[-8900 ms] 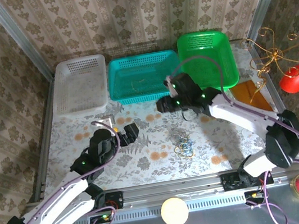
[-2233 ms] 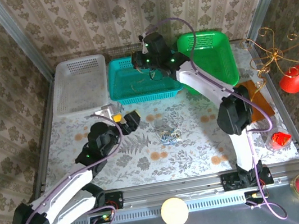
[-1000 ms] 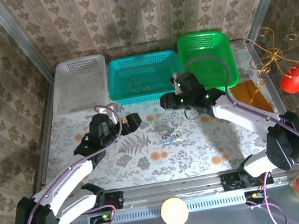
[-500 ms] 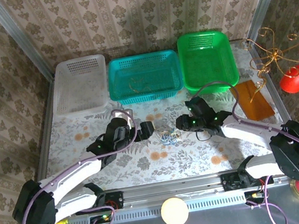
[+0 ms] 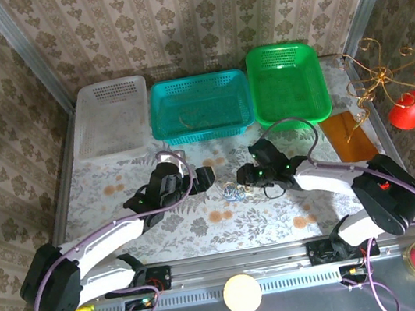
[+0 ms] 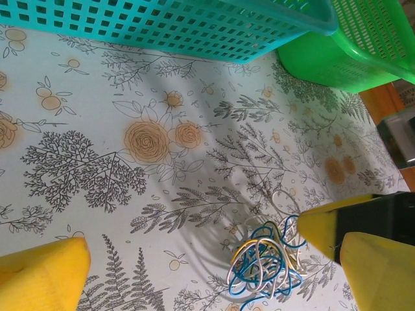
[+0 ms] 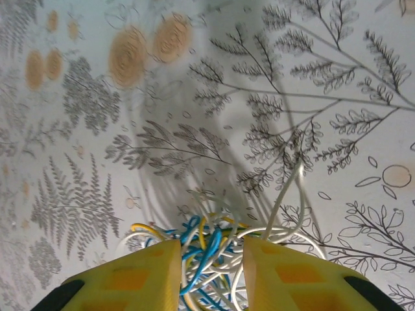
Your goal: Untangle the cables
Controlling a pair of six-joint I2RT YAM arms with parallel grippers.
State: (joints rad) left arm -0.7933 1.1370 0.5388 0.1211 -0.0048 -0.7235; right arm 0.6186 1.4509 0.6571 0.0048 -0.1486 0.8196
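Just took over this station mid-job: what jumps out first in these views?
Both grippers meet at mid-table over the cables, a small blue, yellow and white clump. The right gripper straddles its strands with a narrow gap; the left gripper is open wide, its fingers clear of the clump. Behind stand three baskets: white, teal, green.

You see the cables (image 6: 264, 267) as blue, yellow and white loops on a pale tablecloth (image 6: 97, 129) printed with grey ferns and orange roses. Far off sit 3 baskets: white (image 5: 111, 117) left, teal (image 5: 200, 106) middle, green (image 5: 287, 81) right. The fingers (image 7: 285, 280) are yellow.
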